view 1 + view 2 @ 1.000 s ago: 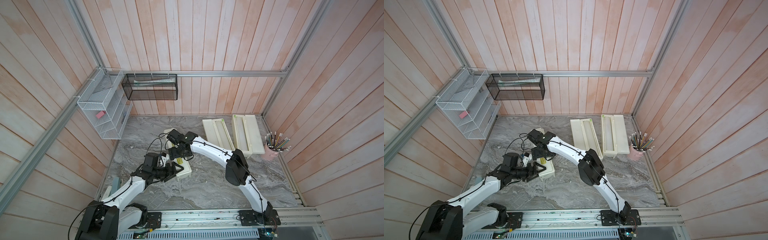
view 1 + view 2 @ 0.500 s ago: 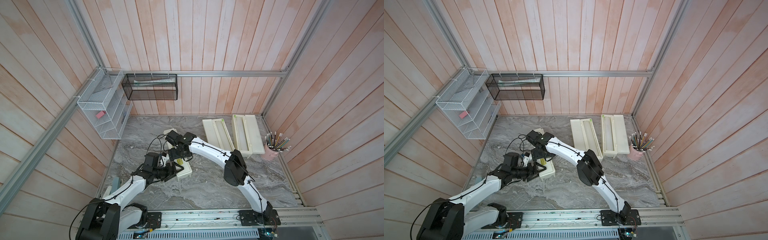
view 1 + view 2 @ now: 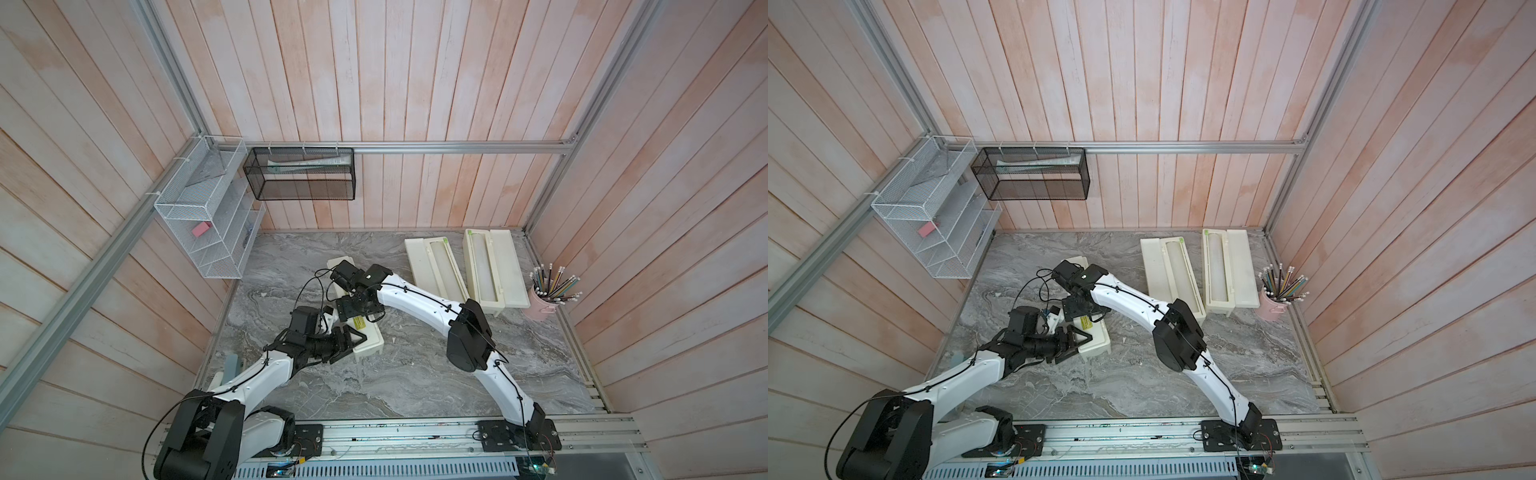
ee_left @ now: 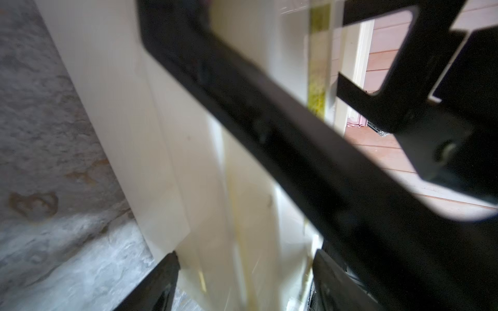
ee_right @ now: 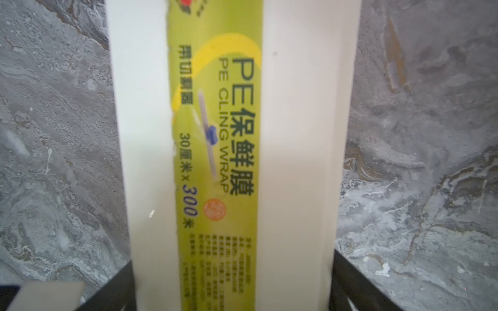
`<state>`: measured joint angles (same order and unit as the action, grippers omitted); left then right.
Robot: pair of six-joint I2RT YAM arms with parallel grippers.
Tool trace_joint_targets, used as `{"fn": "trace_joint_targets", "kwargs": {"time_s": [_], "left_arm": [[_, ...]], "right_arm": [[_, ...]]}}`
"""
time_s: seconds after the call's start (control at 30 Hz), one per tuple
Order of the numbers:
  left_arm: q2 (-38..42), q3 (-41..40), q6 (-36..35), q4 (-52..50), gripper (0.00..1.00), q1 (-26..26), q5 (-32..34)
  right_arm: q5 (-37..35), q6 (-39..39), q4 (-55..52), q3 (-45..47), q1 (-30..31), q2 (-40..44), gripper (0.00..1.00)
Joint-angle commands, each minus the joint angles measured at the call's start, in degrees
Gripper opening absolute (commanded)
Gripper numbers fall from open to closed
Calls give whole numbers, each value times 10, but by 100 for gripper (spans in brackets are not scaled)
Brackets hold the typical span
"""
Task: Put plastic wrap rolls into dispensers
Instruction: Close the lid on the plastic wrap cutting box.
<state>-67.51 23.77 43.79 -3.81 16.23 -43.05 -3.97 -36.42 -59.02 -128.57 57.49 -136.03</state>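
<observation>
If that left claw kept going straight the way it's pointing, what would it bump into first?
The closed dispenser: its near end sits between the fingers of the left gripper, so it would probably hit that box at once.

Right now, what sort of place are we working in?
Probably a purpose-built robot test cell, not a real kitchen: plank walls on an aluminium frame, arms mounted on a base rail, and a marble-pattern tabletop with staged cling-wrap dispensers.

A lab test booth: plank walls (image 3: 374,83), aluminium framing (image 3: 457,147), marble tabletop (image 3: 395,374), mounting rail (image 3: 395,432).
</observation>
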Motion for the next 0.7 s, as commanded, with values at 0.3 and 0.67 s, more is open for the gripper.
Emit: {"fn": "trace_joint_targets", "kwargs": {"time_s": [0.3, 0.67], "left_arm": [[-29, -22, -8, 9, 76, 2, 16], [-42, -5, -24, -27, 76, 1, 35]], "right_arm": [[-11, -3, -11, 8, 13, -19, 96], [-37, 7, 21, 11, 2, 43, 98]]}}
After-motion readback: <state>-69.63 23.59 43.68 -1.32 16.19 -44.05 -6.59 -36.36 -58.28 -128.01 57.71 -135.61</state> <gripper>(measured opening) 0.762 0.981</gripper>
